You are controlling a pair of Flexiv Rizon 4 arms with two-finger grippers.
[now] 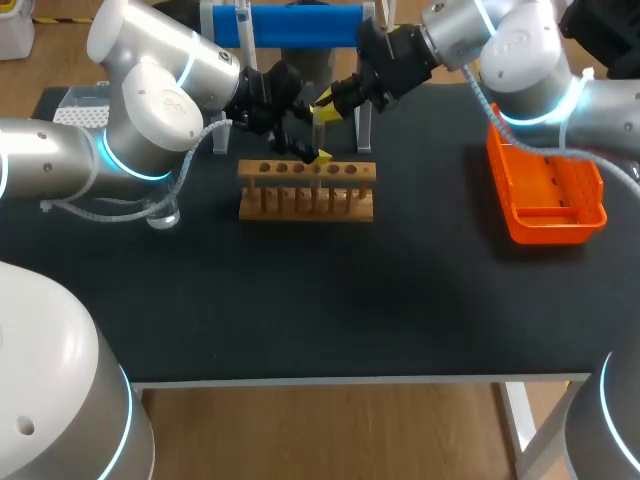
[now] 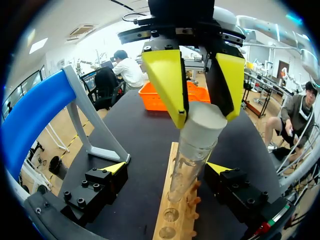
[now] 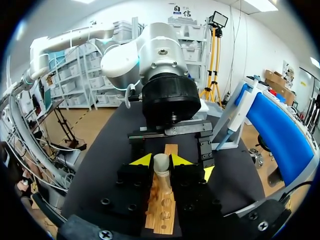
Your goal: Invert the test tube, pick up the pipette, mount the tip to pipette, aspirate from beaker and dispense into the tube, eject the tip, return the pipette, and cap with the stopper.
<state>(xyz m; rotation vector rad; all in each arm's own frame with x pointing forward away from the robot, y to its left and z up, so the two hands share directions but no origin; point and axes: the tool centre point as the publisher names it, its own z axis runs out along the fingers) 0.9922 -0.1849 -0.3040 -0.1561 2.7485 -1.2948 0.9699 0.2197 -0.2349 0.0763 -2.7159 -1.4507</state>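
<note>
A clear test tube (image 2: 186,165) stands in the wooden rack (image 1: 307,190), leaning slightly. A white stopper (image 2: 202,124) sits at its mouth. My right gripper (image 2: 199,95) comes down from above and is shut on the stopper (image 3: 161,163), one yellow fingertip (image 3: 142,160) on each side. My left gripper (image 2: 167,170) is open wide lower down, with its fingers on either side of the tube and rack and touching neither. In the head view both grippers meet over the rack's middle, the left gripper (image 1: 303,150) below the right gripper (image 1: 326,110).
The blue-barred pipette stand (image 1: 300,25) is just behind the rack. An orange tray (image 1: 548,195) lies at the right. A glass beaker (image 1: 163,214) stands under my left arm, and a white tip box (image 1: 85,106) sits at the back left.
</note>
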